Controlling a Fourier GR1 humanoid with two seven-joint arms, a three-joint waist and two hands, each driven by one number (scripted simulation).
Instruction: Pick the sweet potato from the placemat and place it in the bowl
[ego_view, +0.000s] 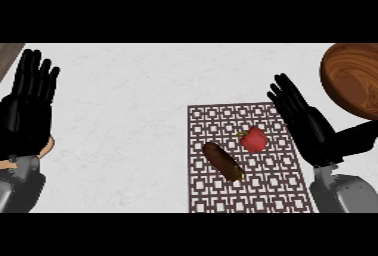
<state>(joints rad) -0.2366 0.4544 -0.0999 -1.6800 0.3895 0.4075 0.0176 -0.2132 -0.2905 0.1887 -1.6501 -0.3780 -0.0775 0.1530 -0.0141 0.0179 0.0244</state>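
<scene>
In the head view you look steeply down on a pale, faintly mottled counter (125, 125). A brown placemat (251, 192) with a white fretwork pattern lies right of centre and runs to the lower edge of the scene. On it you see the sweet potato (223, 161), a long dark brown piece lying slantwise, its upper end toward the left and its lower end toward the right. Just beside it, up and to the right, sits a red pepper (253, 139) with a small yellowish stem; the two look close but apart.

The wooden bowl (353, 80) stands at the upper right, cut by the view's edge, off the placemat.

Your right hand (304, 122) hovers over the placemat's right border, fingers straight and spread, holding nothing, near the pepper but not touching it. Your left hand (28, 107) rests at the far left edge, fingers up and straight, likewise holding nothing. Under its wrist a tan, rounded thing (46, 148) shows partly; you cannot tell what it is.
</scene>
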